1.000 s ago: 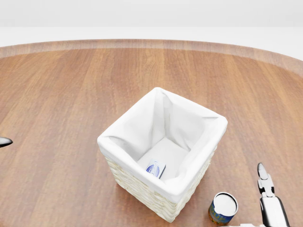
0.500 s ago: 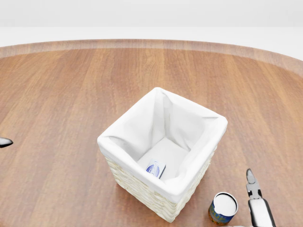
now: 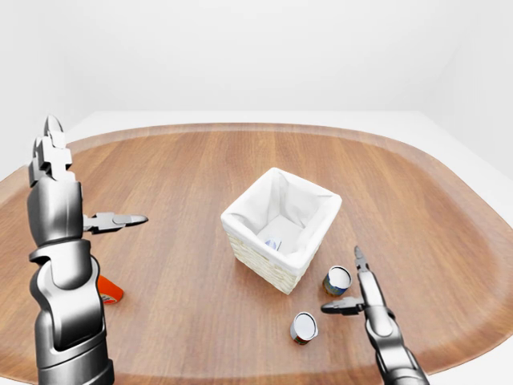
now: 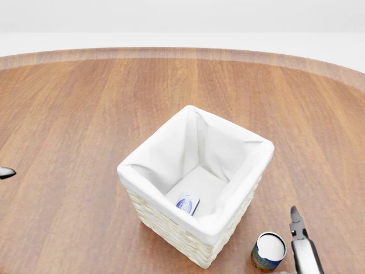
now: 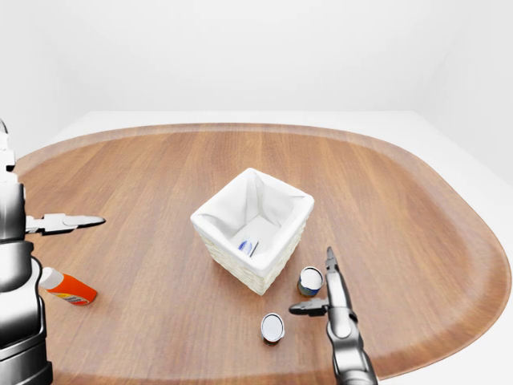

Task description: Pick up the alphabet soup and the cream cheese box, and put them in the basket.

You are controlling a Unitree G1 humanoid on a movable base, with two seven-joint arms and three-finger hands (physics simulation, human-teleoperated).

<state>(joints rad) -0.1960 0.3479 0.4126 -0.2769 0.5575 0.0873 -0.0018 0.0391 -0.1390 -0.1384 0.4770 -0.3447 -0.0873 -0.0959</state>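
Approx half done, by my read. The cream cheese box (image 4: pixel 187 203) sits on the liner at the bottom of the basket (image 4: pixel 171 228), so that one's in.

The alphabet soup isn't. Two cans stand on the bench (image 3: pixel 176 184): the can (image 3: pixel 337 280) just to the left of my right hand (image 3: pixel 358 286), close by the basket's corner, and a second can (image 3: pixel 304 327) further left and nearer me. Labels too small to read, so can't tell which is the soup; I'd guess the one at my fingertips.

Right hand is released, fingers spread, one pointing up past the can, thumb reaching left below it, nothing gripped. Left hand (image 3: pixel 76 196) is way off to the left, raised, fingers apart, empty. An orange bottle (image 5: pixel 68 287) lies on the bench under it, not part of the job.

Left to do: close on the soup, lift, drop it in the basket.
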